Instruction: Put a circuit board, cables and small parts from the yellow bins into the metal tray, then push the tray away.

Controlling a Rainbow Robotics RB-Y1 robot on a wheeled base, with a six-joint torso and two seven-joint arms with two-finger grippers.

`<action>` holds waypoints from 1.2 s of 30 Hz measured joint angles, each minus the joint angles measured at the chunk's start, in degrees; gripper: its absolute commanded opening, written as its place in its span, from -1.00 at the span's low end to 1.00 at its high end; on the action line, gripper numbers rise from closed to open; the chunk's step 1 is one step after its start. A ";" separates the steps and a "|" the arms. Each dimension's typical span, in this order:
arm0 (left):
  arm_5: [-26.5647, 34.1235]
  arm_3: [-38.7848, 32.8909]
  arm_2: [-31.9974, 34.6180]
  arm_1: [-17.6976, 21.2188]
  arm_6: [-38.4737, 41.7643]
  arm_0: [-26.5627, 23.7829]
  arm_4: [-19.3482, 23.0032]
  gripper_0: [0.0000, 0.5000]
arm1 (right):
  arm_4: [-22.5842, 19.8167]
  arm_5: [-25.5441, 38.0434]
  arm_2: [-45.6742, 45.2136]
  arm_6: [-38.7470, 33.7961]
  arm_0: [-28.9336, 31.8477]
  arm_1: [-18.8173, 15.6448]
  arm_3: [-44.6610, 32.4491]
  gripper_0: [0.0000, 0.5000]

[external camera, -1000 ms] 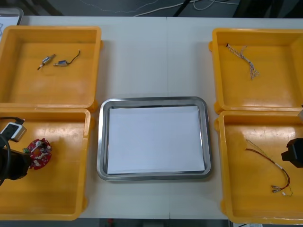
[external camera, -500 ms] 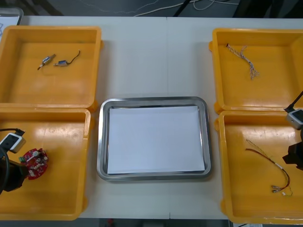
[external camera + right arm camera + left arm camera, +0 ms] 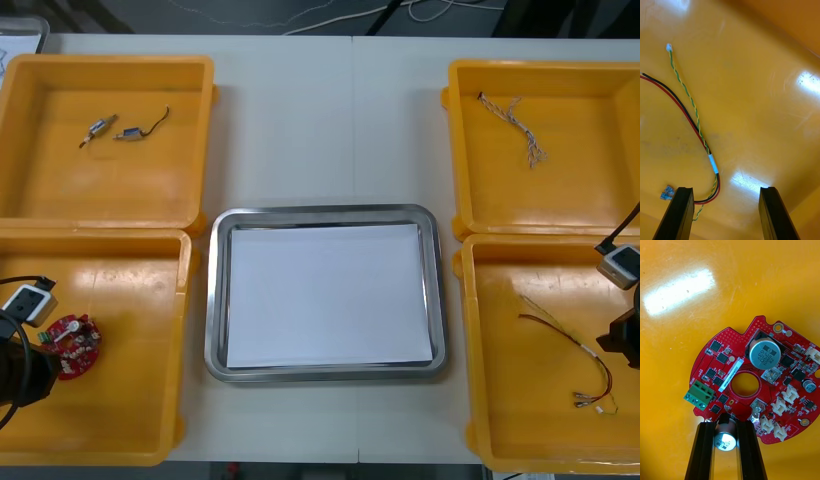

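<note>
A round red circuit board [image 3: 73, 347] sits in the near left yellow bin [image 3: 130, 420]. My left gripper [image 3: 22, 368] is at that bin's left edge, shut on the board. In the left wrist view its fingers [image 3: 705, 442] clamp a silver cylinder at the rim of the circuit board [image 3: 752, 382]. My right gripper [image 3: 625, 340] hangs over the near right yellow bin [image 3: 520, 430], beside the red and yellow cable [image 3: 570, 345]. In the right wrist view the right gripper [image 3: 726, 193] is open, with the cable [image 3: 696, 123] running past one finger [image 3: 679, 213].
The metal tray [image 3: 214, 300], white inside, lies at the table's middle between the bins. The far left bin [image 3: 60, 190] holds small metal parts [image 3: 100, 127] and a short black cable [image 3: 156, 120]. A thin twisted cable [image 3: 515, 125] lies in the far right bin [image 3: 580, 210].
My left gripper has drawn back toward the table's near left edge, taking the circuit board with it. The right gripper has shifted slightly nearer over its bin.
</note>
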 measured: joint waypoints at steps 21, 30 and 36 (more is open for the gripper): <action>1.45 -1.30 -0.95 -0.08 0.00 -0.19 0.72 0.55 | 2.88 -6.64 2.63 0.36 1.70 1.31 4.81 1.00; 11.55 -2.16 0.29 -0.08 0.00 -4.42 7.00 0.83 | 5.00 -6.91 4.20 2.58 1.72 2.79 5.36 1.00; 12.04 -2.16 0.64 -0.03 0.00 -6.54 9.33 0.83 | 6.19 -7.20 5.44 2.58 1.81 3.44 5.38 1.00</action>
